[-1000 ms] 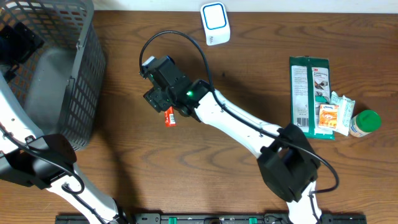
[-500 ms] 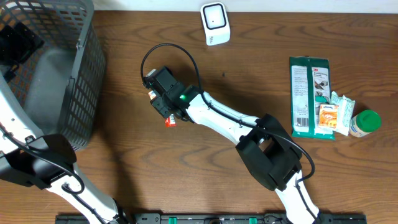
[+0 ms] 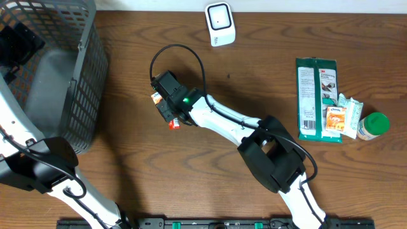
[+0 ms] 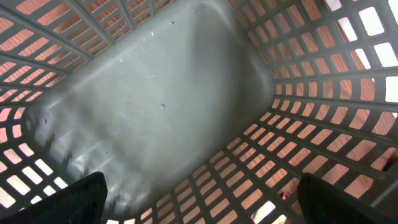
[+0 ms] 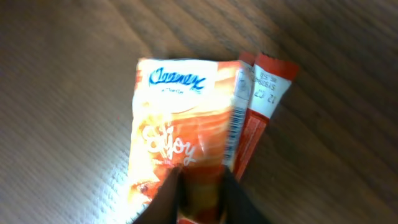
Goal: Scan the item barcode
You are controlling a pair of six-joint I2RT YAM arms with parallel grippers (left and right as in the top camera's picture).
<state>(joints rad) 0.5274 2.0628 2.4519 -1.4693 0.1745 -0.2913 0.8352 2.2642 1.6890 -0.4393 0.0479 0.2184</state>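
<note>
I'm pinching the orange tissue packet with the right gripper. Presenting its barcode to the scanner is pending. The left gripper is gaping.

Dark wood-grain table, pale strip along its far edge.

On the orange packet you read blue script resembling "Kleenex"; on the green pack, "3M"
</note>
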